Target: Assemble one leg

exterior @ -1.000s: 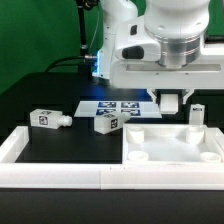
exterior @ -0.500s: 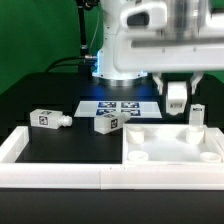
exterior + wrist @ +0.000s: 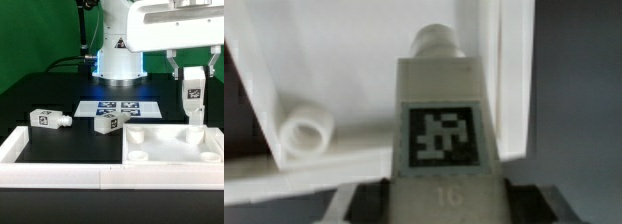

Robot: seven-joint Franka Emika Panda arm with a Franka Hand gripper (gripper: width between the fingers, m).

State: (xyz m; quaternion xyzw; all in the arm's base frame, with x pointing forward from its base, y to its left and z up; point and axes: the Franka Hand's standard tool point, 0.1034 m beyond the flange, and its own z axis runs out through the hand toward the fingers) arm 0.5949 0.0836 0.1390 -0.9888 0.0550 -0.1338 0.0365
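Observation:
My gripper (image 3: 193, 78) is shut on a leg (image 3: 193, 100), a stubby white block with a square tag. It holds the leg upright, peg end down, over the back right corner of the large white panel (image 3: 150, 150). In the wrist view the leg (image 3: 441, 130) fills the middle, gripped near the gripper (image 3: 446, 197), with its round peg pointing at the panel and a round socket (image 3: 304, 132) to one side. Two more legs lie on the black table, one (image 3: 48, 118) at the exterior view's left and one (image 3: 107, 123) near the middle.
The marker board (image 3: 120, 105) lies flat behind the loose legs. A white rail (image 3: 60, 172) runs along the front and left. The robot's base (image 3: 118, 60) stands at the back. A leg that stood at the panel's back right is partly hidden behind the held one.
My gripper has risen and moved to the exterior view's right, carrying the leg to above the panel's back right corner.

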